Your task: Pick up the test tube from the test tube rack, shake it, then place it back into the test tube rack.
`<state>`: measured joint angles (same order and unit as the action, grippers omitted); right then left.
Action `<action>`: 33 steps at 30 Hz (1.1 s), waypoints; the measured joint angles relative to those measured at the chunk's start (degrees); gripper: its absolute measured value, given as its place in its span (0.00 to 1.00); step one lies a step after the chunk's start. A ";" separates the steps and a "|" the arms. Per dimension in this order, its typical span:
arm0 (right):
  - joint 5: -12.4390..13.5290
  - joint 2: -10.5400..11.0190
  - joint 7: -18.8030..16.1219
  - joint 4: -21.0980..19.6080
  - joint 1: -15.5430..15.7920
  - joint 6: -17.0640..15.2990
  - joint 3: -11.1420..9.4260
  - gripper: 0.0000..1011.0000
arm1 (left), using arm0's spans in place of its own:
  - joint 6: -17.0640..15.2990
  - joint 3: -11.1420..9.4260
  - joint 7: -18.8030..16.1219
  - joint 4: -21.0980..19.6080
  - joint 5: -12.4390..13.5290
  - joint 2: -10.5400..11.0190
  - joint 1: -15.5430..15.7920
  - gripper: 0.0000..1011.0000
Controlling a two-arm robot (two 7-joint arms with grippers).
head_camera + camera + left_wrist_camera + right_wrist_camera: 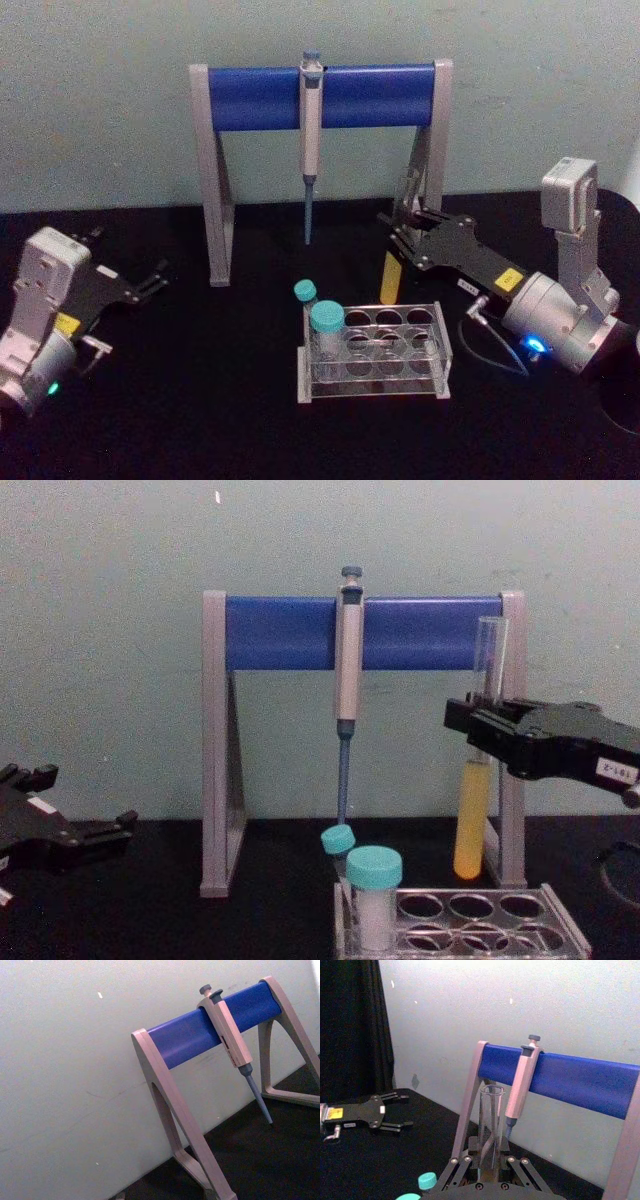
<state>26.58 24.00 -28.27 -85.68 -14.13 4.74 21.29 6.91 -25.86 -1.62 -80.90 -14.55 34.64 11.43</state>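
Now the right gripper [487, 728] holds the test tube [472, 820] tight, upright by the far side of the test tube rack [563, 928], while the left gripper [157, 280] waits at the left, jaws wide apart.

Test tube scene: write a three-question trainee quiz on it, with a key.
1. True or false: the test tube sits in the test tube rack.
2. Choose: the teal-capped vials in the rack number A one, B two, C four.
3. Fill in: the ___ gripper's fingers are shut on the tube.

Key: 1 false, it is held upright, out of the rack. 2 B. 3 right: the right gripper grips it, while the left gripper sits open at the left.
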 joint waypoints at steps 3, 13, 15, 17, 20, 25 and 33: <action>-0.08 0.00 0.23 0.19 -0.05 0.00 -0.19 0.23 | 0.00 0.00 0.00 0.00 0.00 0.00 0.00 1.00; -0.13 -0.17 0.53 0.33 -0.02 -0.04 -0.65 0.23 | 0.00 0.00 0.00 0.00 0.00 0.00 0.00 1.00; -0.13 -0.20 0.65 0.28 0.09 -0.06 -0.75 0.23 | 0.00 0.00 0.00 0.00 0.00 0.00 0.00 1.00; -0.13 -0.25 0.68 0.22 0.16 -0.06 -0.82 0.23 | 0.00 0.00 0.00 0.00 0.00 0.00 0.00 1.00; -0.12 -0.25 0.66 0.12 0.18 -0.06 -0.89 0.23 | 0.00 0.00 0.00 0.00 0.00 0.00 0.00 1.00; -0.11 -0.25 0.62 0.09 0.21 0.01 -0.94 0.23 | 0.00 0.00 0.00 0.00 0.00 0.00 0.00 1.00; -0.11 -0.27 0.44 0.06 0.23 0.06 -0.96 0.23 | 0.00 0.00 0.00 0.00 0.00 0.00 0.00 1.00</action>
<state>26.47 23.73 -27.83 -85.62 -13.90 4.79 20.33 6.91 -25.86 -1.62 -80.90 -14.55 34.65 11.43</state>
